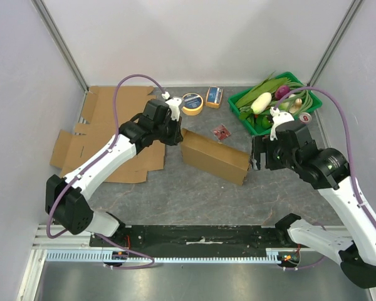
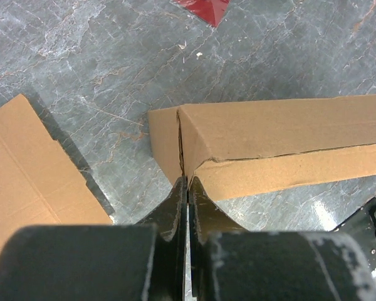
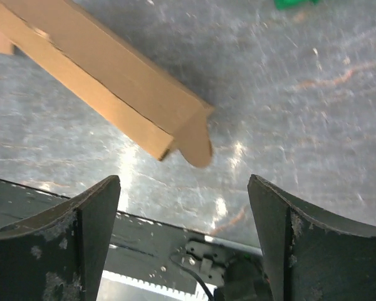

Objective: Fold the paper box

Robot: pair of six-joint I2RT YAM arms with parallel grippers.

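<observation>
The paper box [image 1: 214, 155], a long brown cardboard carton, lies slantwise in the middle of the table. My left gripper [image 1: 175, 135] is at its left end. In the left wrist view the left gripper [image 2: 188, 180] is shut, its tips touching the seam of the box's end [image 2: 165, 141], and nothing shows between the fingers. My right gripper [image 1: 258, 153] hovers just off the box's right end. In the right wrist view it [image 3: 185, 188] stands wide open and empty, with the box's end and a rounded flap [image 3: 197, 141] ahead of the fingers [image 3: 94, 213].
Flat cardboard sheets [image 1: 113, 125] lie at the left, their edge also beside my left gripper [image 2: 31, 169]. Behind the box are a tape roll [image 1: 192, 103], a small orange packet [image 1: 214, 96] and a red wrapper [image 1: 222, 132]. A green basket [image 1: 244, 116] of vegetables stands back right.
</observation>
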